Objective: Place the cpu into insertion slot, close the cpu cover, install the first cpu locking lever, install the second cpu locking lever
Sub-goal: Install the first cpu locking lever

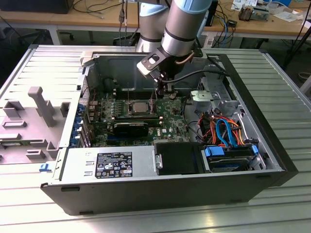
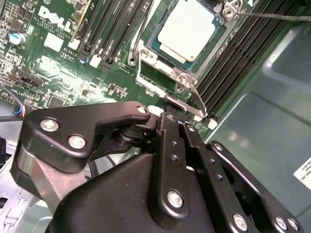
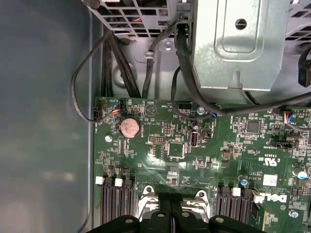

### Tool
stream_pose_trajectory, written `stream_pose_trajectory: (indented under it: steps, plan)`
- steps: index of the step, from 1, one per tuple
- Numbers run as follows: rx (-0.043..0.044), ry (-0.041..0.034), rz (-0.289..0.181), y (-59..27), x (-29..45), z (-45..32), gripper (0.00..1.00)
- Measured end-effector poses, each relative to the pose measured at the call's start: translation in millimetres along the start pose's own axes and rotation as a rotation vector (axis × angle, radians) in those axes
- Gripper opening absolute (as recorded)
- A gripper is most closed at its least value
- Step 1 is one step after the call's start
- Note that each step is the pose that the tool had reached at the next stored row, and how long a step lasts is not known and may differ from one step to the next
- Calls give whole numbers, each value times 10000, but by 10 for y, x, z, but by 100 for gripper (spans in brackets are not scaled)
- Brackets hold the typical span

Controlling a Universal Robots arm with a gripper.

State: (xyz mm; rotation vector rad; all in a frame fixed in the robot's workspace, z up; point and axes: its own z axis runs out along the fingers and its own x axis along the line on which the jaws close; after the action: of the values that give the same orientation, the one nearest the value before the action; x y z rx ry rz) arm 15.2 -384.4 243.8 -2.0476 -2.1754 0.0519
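Silver-grey, the cpu (image 2: 192, 30) lies flat in the insertion slot (image 1: 129, 110) near the middle of the exterior view, on the green circuit board (image 3: 243, 145). The cpu cover (image 2: 163, 65) is open beside it. The end effector (image 1: 163, 93) hangs just beside the socket, toward the exterior view's right. In the first wrist view its fingers (image 3: 162, 209) are clenched together, with nothing visible between them. Their tips are close to a thin locking lever (image 2: 197, 99), though contact is unclear.

The arm (image 1: 183, 22) comes down steeply from above, and past the wrist (image 1: 171, 51) the gripper (image 1: 164, 90) points straight down. In the first wrist view its 2 black fingers (image 3: 164, 216) sit pressed together, tips meeting.
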Motion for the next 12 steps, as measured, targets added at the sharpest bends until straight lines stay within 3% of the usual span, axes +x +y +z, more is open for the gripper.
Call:
stream_pose_trajectory:
  steps: [4,12]
  plan:
    - [-1,37,-23,-56,-6,8,11]
    - [24,16,-313,-135,-13,21,11]
